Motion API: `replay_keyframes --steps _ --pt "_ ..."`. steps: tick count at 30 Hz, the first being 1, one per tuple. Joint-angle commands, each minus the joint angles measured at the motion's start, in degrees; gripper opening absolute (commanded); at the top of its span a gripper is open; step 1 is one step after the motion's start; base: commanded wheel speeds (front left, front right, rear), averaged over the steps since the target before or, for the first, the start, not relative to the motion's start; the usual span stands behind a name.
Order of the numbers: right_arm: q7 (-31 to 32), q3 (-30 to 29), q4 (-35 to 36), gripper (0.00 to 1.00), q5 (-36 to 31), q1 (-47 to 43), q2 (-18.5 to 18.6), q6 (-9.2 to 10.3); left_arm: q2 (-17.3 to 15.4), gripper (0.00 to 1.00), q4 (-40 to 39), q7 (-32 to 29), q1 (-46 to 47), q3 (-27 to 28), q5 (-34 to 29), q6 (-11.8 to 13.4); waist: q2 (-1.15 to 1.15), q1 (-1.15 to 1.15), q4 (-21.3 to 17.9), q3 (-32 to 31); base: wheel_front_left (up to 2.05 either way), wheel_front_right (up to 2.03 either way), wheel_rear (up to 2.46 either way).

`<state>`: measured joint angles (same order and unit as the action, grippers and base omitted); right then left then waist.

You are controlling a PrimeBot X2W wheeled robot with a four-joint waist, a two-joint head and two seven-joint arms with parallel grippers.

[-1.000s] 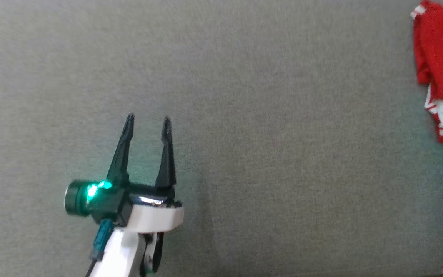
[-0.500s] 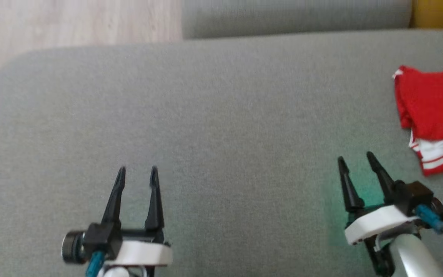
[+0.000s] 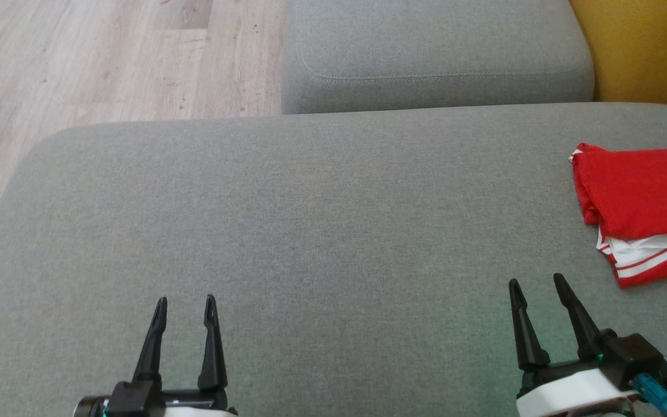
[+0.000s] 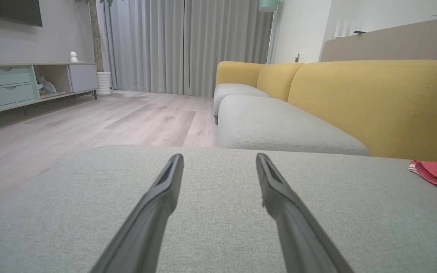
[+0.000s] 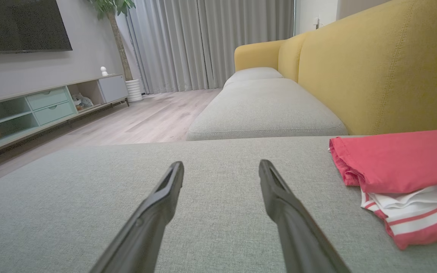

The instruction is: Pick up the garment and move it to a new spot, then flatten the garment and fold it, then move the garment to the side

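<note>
Lying folded on grey cushion, red garment with white-striped hem; left gripper and right gripper parted, empty.

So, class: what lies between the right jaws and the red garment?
Only bare grey cushion; the head view shows the right jaws clear of the red garment.

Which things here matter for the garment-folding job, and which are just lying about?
Job: red garment, folded, on the right of the grey seat cushion; left gripper and right gripper, both open, empty.
Just there: far grey cushion, yellow sofa back, wooden floor, TV cabinet, curtains.
</note>
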<state>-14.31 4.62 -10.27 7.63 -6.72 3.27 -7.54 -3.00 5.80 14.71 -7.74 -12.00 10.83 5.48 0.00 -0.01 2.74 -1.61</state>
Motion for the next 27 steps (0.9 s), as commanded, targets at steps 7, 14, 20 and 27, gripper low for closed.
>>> replay_keyframes --steps 7,14,20,27 --pt "-0.68 0.95 1.92 1.00 -0.86 0.98 -0.28 0.05 0.13 1.00 -1.86 0.29 1.19 2.44 -1.48 -0.44 0.00 0.01 -0.06 -0.55 0.00 0.00 0.00" --pt "0.01 -0.39 -0.17 0.00 -0.58 -0.17 -0.55 0.00 0.01 0.00 0.48 0.00 -0.58 0.46 -2.07 -0.41 0.00 0.01 -0.26 -0.87 0.00 0.00 0.00" --pt "0.54 -0.31 -2.15 0.00 2.05 -0.29 -0.47 0.00 -0.09 0.00 2.35 -0.36 -0.90 0.61 0.55 -0.67 0.00 0.01 -0.35 -0.79 0.00 0.00 0.00" --pt "1.46 -0.58 -2.36 0.00 7.24 0.58 -0.11 0.00 -0.44 0.00 2.79 -1.29 0.02 1.28 5.66 -1.37 0.00 0.01 -0.49 -0.64 0.00 0.00 0.00"
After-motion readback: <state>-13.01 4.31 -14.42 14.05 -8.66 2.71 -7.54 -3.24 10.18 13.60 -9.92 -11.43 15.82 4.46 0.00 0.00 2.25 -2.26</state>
